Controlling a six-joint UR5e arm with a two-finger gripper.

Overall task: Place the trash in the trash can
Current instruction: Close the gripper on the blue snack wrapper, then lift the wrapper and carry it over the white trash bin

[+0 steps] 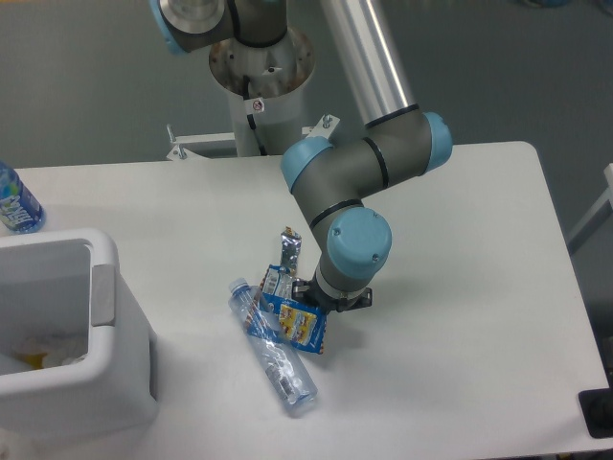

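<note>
The two-finger gripper [308, 299] is lowered onto the cluster of litter near the middle of the white table [460, 287], but its fingers are hidden beneath the grey wrist and the blue joint cap of the arm [356, 240], so whether they are spread, pressed together or pinching something cannot be told. Only a dark edge of the tool is seen, just beside or touching the crumpled blue-and-yellow snack wrapper [299, 326].

That wrapper lies partly across the crushed clear plastic bottle [273, 356], which stretches diagonally toward the table's near edge, its neck end pointing up-left. The small silver foil wrapper [288, 248] stands just behind the pile, close to the wrist.

The snack wrapper is judged very light, thin and floppy; it would best be pinched at a raised fold, and it is likely to slip or flutter if held loosely. The foil piece is expected to behave likewise and to crush easily. The bottle is judged light, springy and smooth; a hold across its flattened middle seems safest, since the rounded parts may squirt out of the fingers.

The large white rectangular plastic bin [105, 369] sits at the left, well apart from the pile and cut off by the frame's edge; something pale and yellowish lies inside but cannot be identified. An intact bottle with a blue label [16, 203] is half cut off at the far left.
</note>
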